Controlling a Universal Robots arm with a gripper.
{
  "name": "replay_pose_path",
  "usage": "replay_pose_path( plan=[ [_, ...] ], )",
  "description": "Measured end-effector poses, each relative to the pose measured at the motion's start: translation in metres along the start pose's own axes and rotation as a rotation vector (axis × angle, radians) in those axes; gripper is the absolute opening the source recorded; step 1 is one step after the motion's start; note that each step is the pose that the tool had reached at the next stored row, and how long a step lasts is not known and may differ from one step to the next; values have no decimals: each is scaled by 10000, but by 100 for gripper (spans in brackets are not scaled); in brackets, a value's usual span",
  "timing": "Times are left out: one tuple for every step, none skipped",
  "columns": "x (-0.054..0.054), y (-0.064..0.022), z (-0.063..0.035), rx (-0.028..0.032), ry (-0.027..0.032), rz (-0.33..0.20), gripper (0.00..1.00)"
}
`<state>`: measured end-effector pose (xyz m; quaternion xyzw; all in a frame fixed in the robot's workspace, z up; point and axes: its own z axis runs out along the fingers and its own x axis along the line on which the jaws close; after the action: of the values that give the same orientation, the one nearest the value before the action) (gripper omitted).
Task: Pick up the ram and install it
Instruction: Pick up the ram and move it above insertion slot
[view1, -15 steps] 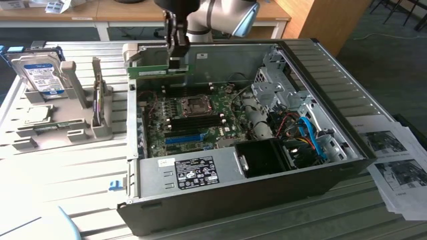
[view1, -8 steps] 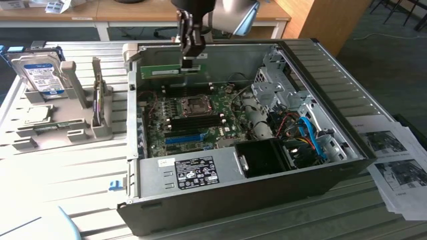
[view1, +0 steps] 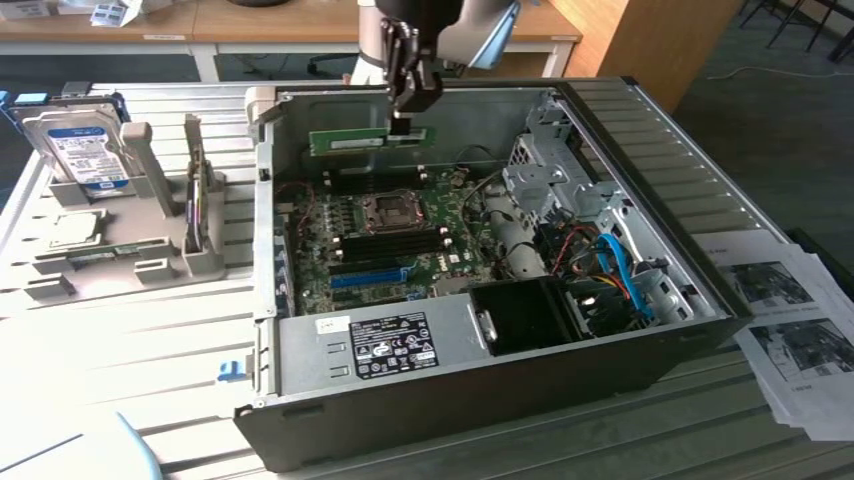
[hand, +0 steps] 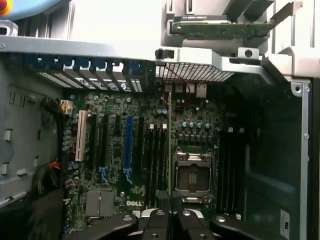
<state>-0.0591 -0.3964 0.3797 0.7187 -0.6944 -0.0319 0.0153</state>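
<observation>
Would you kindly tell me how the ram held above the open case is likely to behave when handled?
Clamped off-centre in the pincer, the ram sits level, so it is probably stiff and light. The wrist view shows it edge-on, very thin, so sideways force would likely bend or crack it.

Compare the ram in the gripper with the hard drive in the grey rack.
The ram is a thin green strip; the hard drive is a boxy silver block with a blue-white label. The ram hangs in the gripper over the open case; the hard drive stands in the grey rack outside it. Both are on edge.
</observation>
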Motion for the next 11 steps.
replay_pose_path(
  plan=[
    [1,-33,-2,-1,0,-2,11],
    [2,-64,-5,-2,1,-2,11],
    [3,-91,-7,-3,2,-2,11],
    [4,-114,-8,-3,1,-2,11],
    [5,-129,-9,-2,0,-2,11],
    [5,-131,-9,-2,0,-2,11],
    [5,-131,-9,-2,-1,-2,11],
    [5,-131,-9,-2,-1,-2,11],
    [5,-132,-9,-2,0,-1,11],
    [5,-132,-9,-2,0,-2,11],
    [5,-133,-9,-3,0,0,11]
  ],
)
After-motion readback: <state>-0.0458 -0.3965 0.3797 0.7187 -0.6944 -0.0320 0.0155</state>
